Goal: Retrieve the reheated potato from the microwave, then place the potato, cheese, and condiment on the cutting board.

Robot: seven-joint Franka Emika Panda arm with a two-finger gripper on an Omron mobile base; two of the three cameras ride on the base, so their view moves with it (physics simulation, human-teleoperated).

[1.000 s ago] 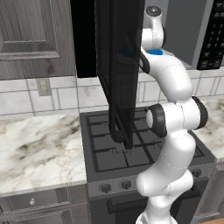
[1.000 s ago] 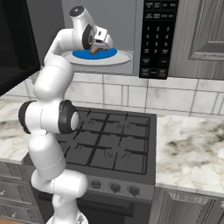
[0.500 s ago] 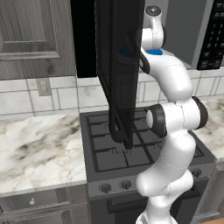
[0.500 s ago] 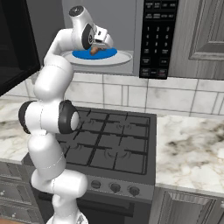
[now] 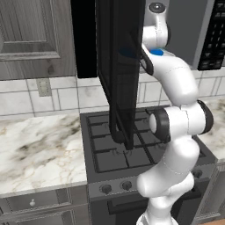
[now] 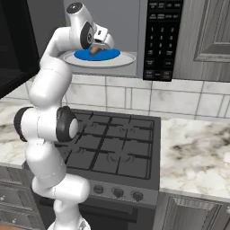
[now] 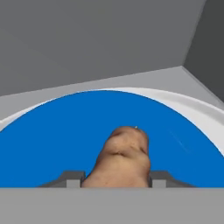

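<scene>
The microwave (image 6: 160, 40) stands open, and its dark door (image 5: 121, 74) swings out over the stove. Inside, the tan-brown potato (image 6: 94, 51) lies on a blue plate (image 6: 108, 55) on the white turntable (image 6: 128, 60). My gripper (image 6: 96, 47) reaches into the cavity and is shut on the potato. In the hand view the potato (image 7: 123, 157) fills the gap between the two fingers (image 7: 72, 178), which touch its sides; the gripper (image 7: 116, 179) sits low over the plate (image 7: 52, 144). The cheese, condiment and cutting board are out of view.
A black gas stove (image 6: 117, 144) lies under the microwave, with marble counter to its right (image 6: 197, 148) and left (image 5: 39, 149). The open door hangs close beside my arm. Grey cabinets (image 6: 211, 36) flank the microwave.
The fingers have closed in on the potato. The arm has shifted slightly, and the potato has stayed on the plate.
</scene>
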